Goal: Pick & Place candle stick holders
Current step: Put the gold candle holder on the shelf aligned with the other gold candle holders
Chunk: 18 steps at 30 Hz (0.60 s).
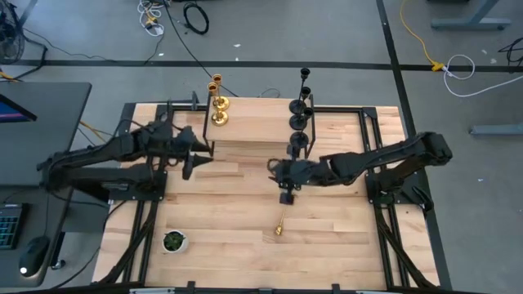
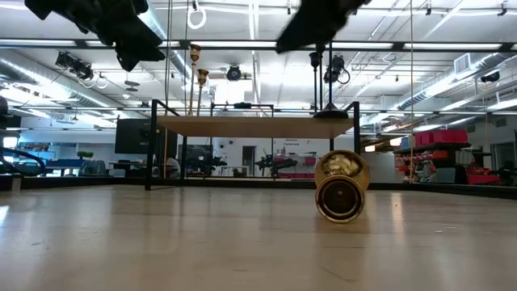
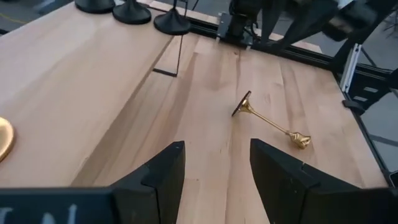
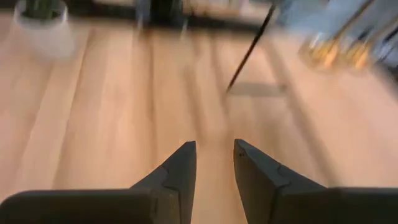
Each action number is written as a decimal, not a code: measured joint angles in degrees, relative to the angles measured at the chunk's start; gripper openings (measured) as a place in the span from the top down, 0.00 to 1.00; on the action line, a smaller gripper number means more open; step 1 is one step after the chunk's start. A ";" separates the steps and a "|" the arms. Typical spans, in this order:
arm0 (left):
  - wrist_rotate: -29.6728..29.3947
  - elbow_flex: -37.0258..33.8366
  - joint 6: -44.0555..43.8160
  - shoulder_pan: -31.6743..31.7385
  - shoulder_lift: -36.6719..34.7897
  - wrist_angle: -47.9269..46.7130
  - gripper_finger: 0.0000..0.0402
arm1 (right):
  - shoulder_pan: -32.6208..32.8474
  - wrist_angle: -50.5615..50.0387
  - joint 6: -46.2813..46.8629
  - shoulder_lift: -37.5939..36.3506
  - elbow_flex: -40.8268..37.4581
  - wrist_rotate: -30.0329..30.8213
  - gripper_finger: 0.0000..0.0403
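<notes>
As matters stand on the table, the work appears mostly done but not finished.

The raised shelf at the far side carries five of the six candle holders. Three black holders stand upright in a row along its right end, and two gold holders stand upright close together at its left end. I judge these five to be placed.

One fallen gold holder lies on its side on the open table, in front of the shelf and nearer the right arm, its candle cup turned toward the low camera. It touches nothing but the board. This piece is what remains.

The right gripper hangs above the table just beyond the fallen holder, jaws parted with a narrow gap and pinching nothing. The left gripper hovers by the shelf's left front corner, jaws partly open and empty, with the fallen holder in sight ahead of it.

A small potted plant sits near the front left of the table, well apart from everything and no part of the job.
</notes>
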 joint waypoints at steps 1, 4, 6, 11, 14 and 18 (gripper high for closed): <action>-1.33 0.00 -0.51 -1.62 -0.01 0.16 0.55 | 0.73 -3.54 2.14 0.19 0.41 -0.32 0.73; -4.66 0.00 -1.46 -6.01 0.01 0.68 0.55 | 3.60 -11.62 4.09 0.72 0.67 -2.69 0.73; -6.62 0.00 -1.98 -8.68 0.02 1.48 0.55 | 6.08 -14.28 4.33 1.42 0.66 -2.96 0.73; -12.24 0.02 -2.61 -14.77 1.81 2.65 0.55 | 11.21 -14.12 5.31 4.04 0.68 -2.95 0.73; -14.95 0.04 -3.18 -17.89 3.79 2.78 0.55 | 12.74 -14.21 2.96 7.55 0.68 -3.01 0.73; -16.38 0.04 -3.66 -21.31 6.52 3.68 0.55 | 13.04 -14.45 -0.69 12.92 0.93 -5.53 0.73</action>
